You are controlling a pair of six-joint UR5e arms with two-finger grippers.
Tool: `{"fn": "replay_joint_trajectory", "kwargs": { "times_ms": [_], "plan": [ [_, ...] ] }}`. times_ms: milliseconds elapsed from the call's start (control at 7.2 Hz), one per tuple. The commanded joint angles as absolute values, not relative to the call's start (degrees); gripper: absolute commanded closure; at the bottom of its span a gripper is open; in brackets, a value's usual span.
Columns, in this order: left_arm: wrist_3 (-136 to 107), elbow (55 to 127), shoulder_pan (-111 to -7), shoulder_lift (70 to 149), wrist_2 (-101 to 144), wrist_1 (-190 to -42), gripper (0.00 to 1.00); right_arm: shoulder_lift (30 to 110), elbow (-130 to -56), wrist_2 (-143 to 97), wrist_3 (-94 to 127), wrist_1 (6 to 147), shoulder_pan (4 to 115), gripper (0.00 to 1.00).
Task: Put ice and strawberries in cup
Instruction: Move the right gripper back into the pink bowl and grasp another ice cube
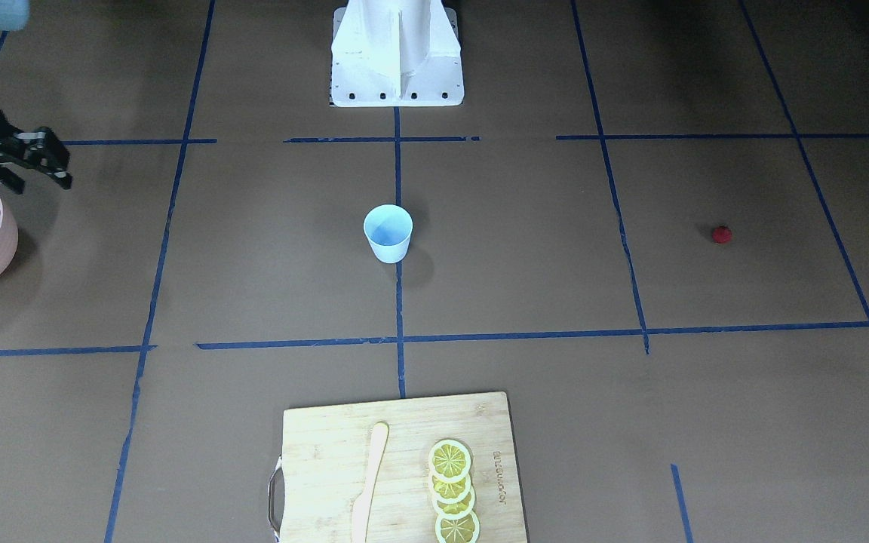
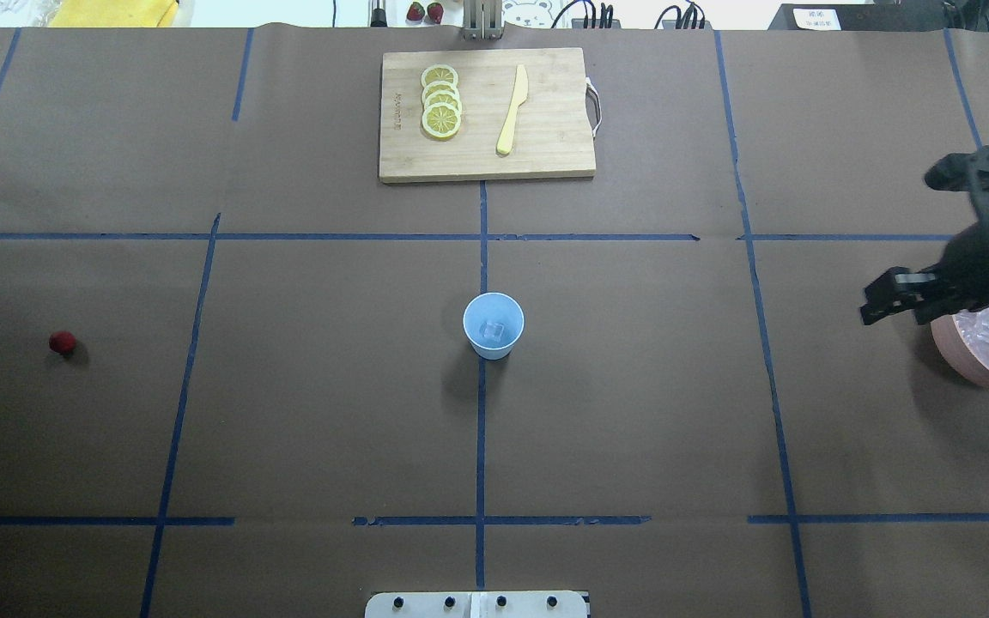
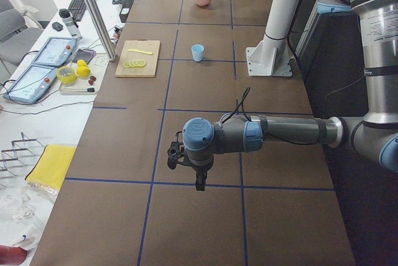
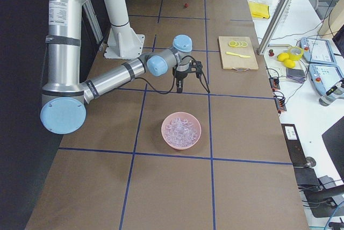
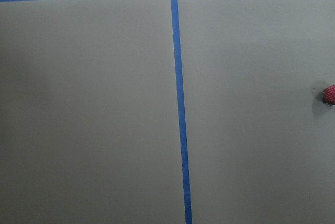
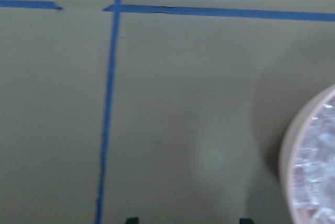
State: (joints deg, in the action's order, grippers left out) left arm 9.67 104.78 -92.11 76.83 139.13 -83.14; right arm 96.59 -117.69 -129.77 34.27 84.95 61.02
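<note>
cup (image 2: 493, 324) stands upright at frame centre, long axis vertical, mouth up. the overhead view shows one ice cube (image 2: 493, 330) inside; the front view does not. strawberry (image 2: 62, 342) lies at far left. right gripper (image 2: 900, 247): jaws spread, empty, beside pink bowl (image 2: 962, 365). left gripper (image 3: 194, 176): jaw state cannot be told.

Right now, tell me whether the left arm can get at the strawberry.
Probably yes: the strawberry lies alone on bare table on that arm's side, and shows at the left wrist view's edge.

Even light, soft shadow beside cup (image 2: 494, 349), right wrist view blurred
</note>
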Motion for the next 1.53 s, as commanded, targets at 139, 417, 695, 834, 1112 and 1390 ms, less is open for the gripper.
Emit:
{"fn": "replay_joint_trajectory", "kwargs": {
  "times_ms": [139,417,695,834,1112,1390],
  "plan": [
    [9.7,105.2,-92.1,76.6,139.1,-83.1,0.0,100.0,-110.2,-129.3,24.9,84.8,67.2,0.03],
    [9.7,105.6,-92.1,76.3,139.2,-83.1,0.0,99.7,-107.9,-129.2,25.2,84.8,67.2,0.03],
    [9.8,105.6,-92.1,76.2,139.2,-83.1,0.0,98.8,-104.6,-127.9,25.1,83.5,67.1,0.06],
    [9.8,105.6,-92.1,76.2,139.2,-83.1,0.0,98.0,-102.1,-127.8,25.2,81.7,67.0,0.07],
    [9.8,105.8,-92.1,76.0,139.2,-83.1,0.0,97.3,-101.0,-128.2,25.6,80.1,66.9,0.09],
    [9.8,106.0,-92.1,76.0,139.2,-83.1,0.0,97.3,-100.9,-128.2,26.2,80.1,65.8,0.11]
  ]
}}
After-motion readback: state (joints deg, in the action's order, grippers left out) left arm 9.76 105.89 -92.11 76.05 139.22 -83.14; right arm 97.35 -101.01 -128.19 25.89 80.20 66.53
